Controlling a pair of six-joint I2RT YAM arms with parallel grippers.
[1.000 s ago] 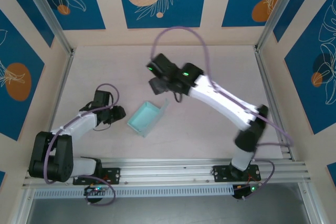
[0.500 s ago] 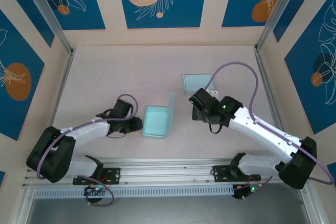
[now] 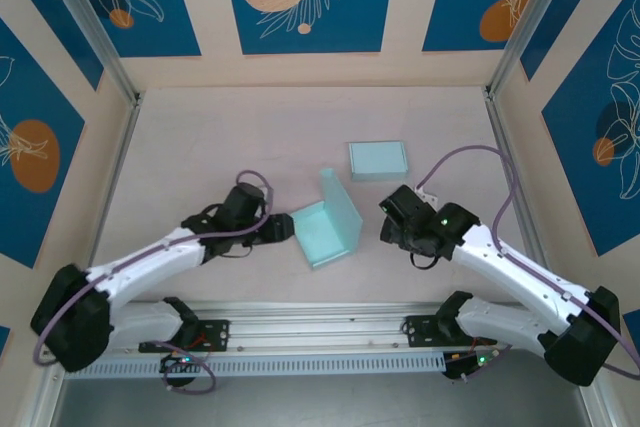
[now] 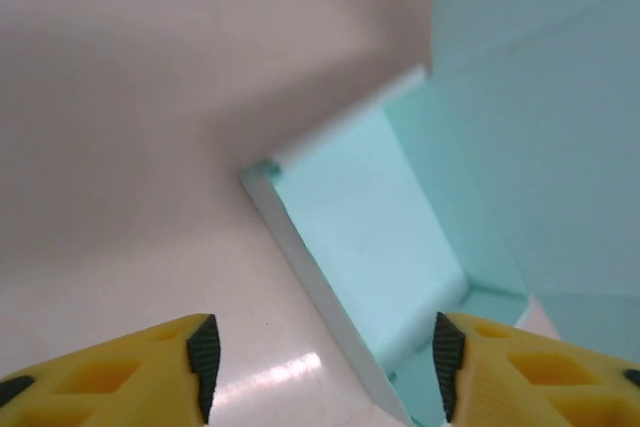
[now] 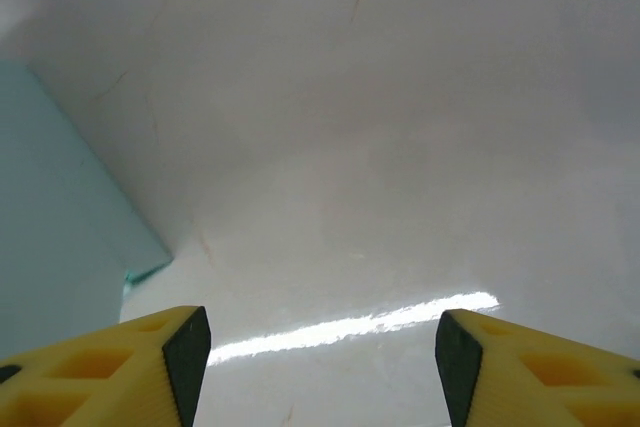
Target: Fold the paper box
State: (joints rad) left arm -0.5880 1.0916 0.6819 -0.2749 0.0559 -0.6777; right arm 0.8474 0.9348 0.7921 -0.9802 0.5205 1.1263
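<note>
A pale teal paper box (image 3: 328, 223) lies open at the table's middle, one large flap standing up on its far right side. My left gripper (image 3: 283, 228) sits at the box's left wall, jaws open, and that thin wall (image 4: 330, 292) runs between the yellow fingers in the left wrist view. To the right of the box my right gripper (image 3: 390, 229) hangs open with bare table between its fingers; the raised flap (image 5: 60, 197) shows at the left of the right wrist view. A second, closed teal box (image 3: 378, 160) rests farther back.
Patterned blue and cream walls with metal posts (image 3: 515, 27) enclose the table on three sides. An aluminium rail (image 3: 330, 322) runs along the near edge by both arm bases. Open tabletop (image 3: 200, 137) lies at the back left.
The left gripper has pushed right to the box's left wall. The box has shifted right and turned. The right gripper has drawn slightly right and nearer, staying open.
</note>
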